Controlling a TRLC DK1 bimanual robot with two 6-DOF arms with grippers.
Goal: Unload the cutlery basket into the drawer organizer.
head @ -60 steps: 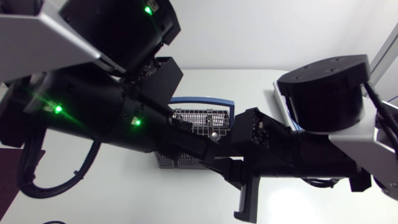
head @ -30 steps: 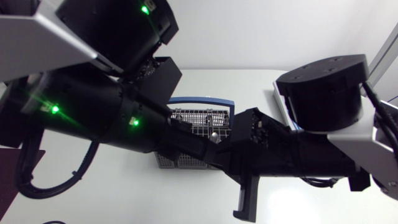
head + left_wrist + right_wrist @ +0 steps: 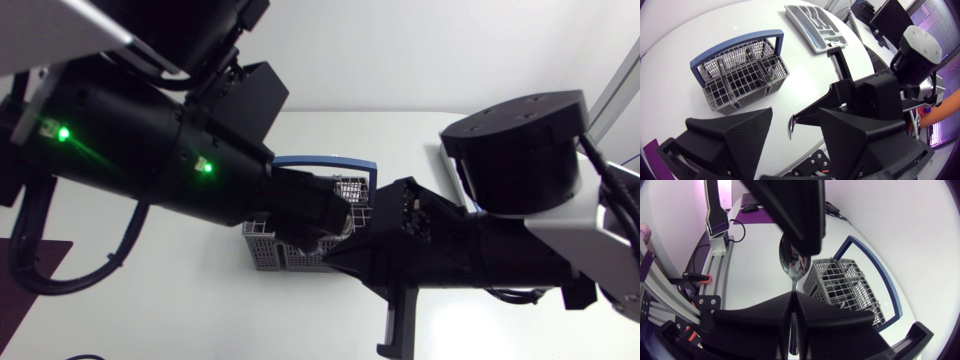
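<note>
A grey cutlery basket (image 3: 740, 70) with a blue handle (image 3: 330, 162) stands mid-table, some cutlery still in it. The grey drawer organizer (image 3: 815, 20) lies to the right of it. My right gripper (image 3: 792, 296) is shut on the handle of a metal spoon (image 3: 792, 260), held in the air beside the basket (image 3: 850, 287). My left gripper (image 3: 796, 117) faces it with its fingers wide apart, and the spoon's end (image 3: 791, 127) sits between them untouched. In the head view both grippers meet over the basket (image 3: 285, 258), the left gripper (image 3: 322, 212) above the right gripper (image 3: 345, 262).
My two arms cross over most of the table's middle in the head view. White tabletop shows around the basket and between it and the organizer.
My left gripper has opened and let go of the spoon, its arm shifting up and left. My right gripper has closed on the spoon and keeps it.
</note>
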